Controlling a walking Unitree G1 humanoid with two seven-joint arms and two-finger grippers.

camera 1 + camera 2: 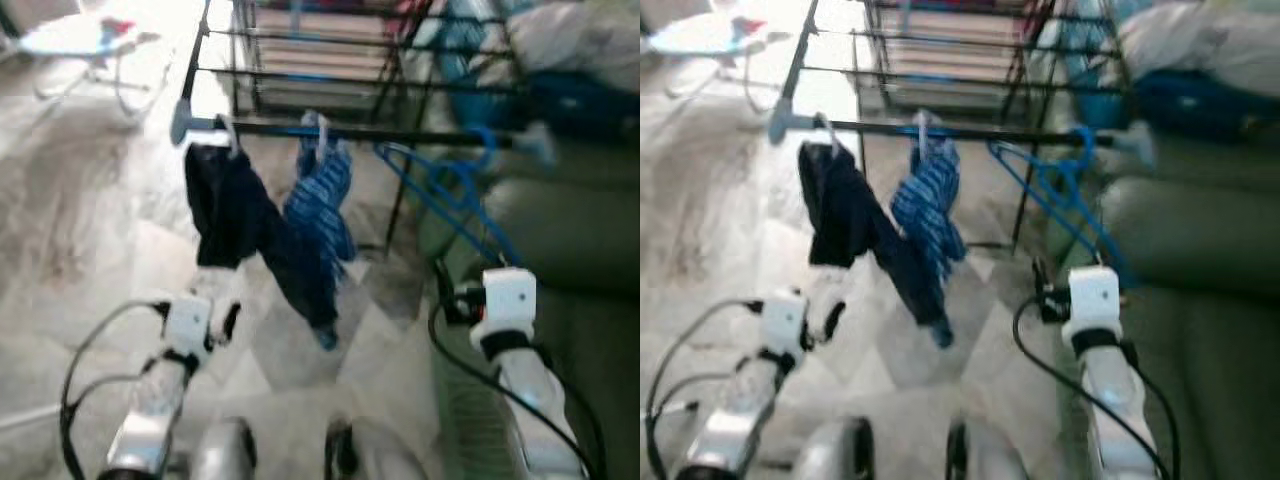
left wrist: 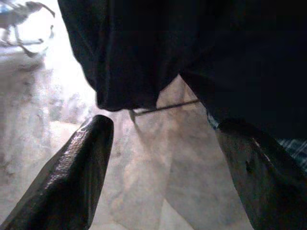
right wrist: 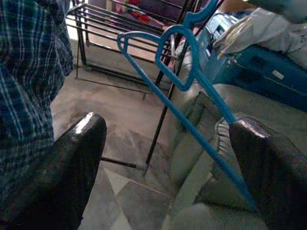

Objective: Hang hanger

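hanger: blue hanger (image 3: 180, 84), empty of clothing, hook already over the drying rack's front rail (image 1: 400, 133), hanging tilted down toward the green sofa (image 1: 570, 260); lower bar runs past the right gripper's finger in the right wrist view
rack load: dark garment (image 1: 225, 205) on a pale hanger at the robot's-left end of the same rail; blue checked garment (image 1: 322, 200) hung next to it, between the dark one and the blue hanger
right gripper: (image 3: 168, 158) jaws spread wide, nothing between them; the hanger's bar passes close by one finger, contact cannot be told; arm raised low before the sofa, below the hanger
left gripper: (image 2: 163, 163) jaws wide apart, empty; sits just under the hem of the dark garment, not touching it as far as the view shows
progress (judgement): hanging looks essentially done, since the hook bears on the rail and neither gripper carries anything
left to do (judgement): confirm the hook is seated and not merely caught on the rail's end, then draw the right arm clear without snagging the lower bar
uncertainty: head views are blurred; exact seat of the hook on the rail is not resolvable
surroundings: pale tiled floor (image 1: 90, 220); heap of laundry (image 1: 560, 45) on the sofa back beyond the rack
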